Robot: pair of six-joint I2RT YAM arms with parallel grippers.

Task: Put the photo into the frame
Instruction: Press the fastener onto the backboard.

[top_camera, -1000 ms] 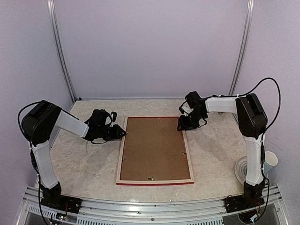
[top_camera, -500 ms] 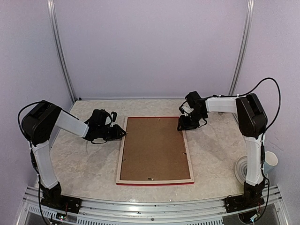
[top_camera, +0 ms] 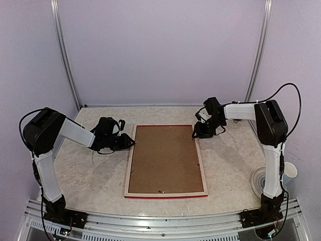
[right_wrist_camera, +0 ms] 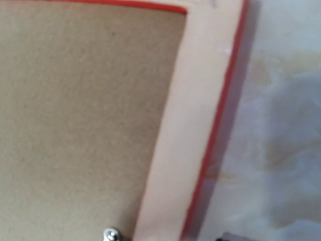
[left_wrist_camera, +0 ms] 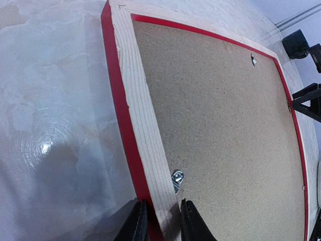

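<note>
The frame (top_camera: 165,194) lies face down on the table (top_camera: 90,173), photo unseen; the left gripper (left_wrist_camera: 160,228), clamped on its left rail, should pin it flat while the right gripper (top_camera: 197,134), part open, likely tends the nearby tab (right_wrist_camera: 110,234)

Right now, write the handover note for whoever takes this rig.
Left pincer: closed on the frame, gripping its left rail toward the far end, beside a clip.
Right pincer: low at the frame's far right corner. It is part open; nothing seen held.
Frame: face down, flat on the table, with the backing seated in it.
Photo: in no view. It may be under the backing; cannot tell.
Done: backing in place.
Left: confirm the photo is inside, check the clips, release.
</note>
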